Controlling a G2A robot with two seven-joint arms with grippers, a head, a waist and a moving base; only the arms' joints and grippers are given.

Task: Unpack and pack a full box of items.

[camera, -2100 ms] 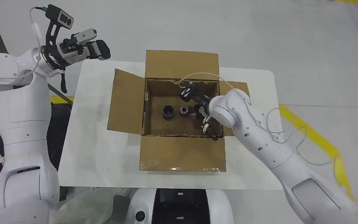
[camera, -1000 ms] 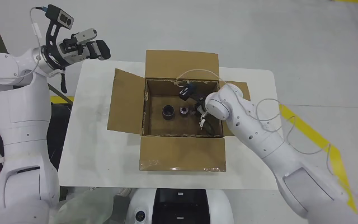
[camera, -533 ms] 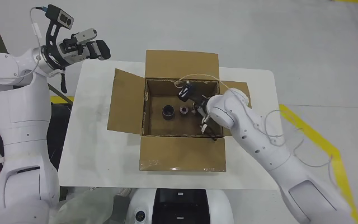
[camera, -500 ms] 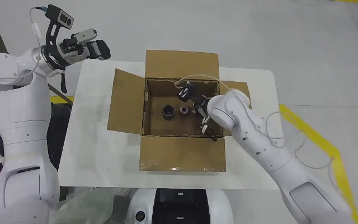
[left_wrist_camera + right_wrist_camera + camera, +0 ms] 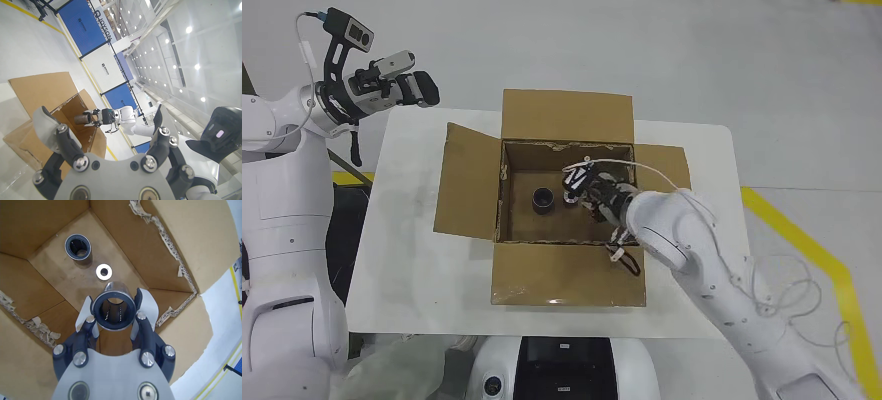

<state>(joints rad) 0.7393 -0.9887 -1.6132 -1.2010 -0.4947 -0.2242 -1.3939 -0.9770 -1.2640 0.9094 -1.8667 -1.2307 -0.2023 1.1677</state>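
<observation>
Right gripper [image 5: 114, 297] clenched on hollow steel cylinder bearing [image 5: 114, 311], held above brown cardboard box [image 5: 567, 275] floor, arm drawn nearer front wall than before, twin bearing [image 5: 77, 248] and flat steel washer [image 5: 104, 272] lying below, left gripper [image 5: 428, 90] spread wide, unmoved.

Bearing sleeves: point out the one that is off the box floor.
The sleeve clamped in the right claw; the other sleeve stands on the box floor beside the washer.
</observation>
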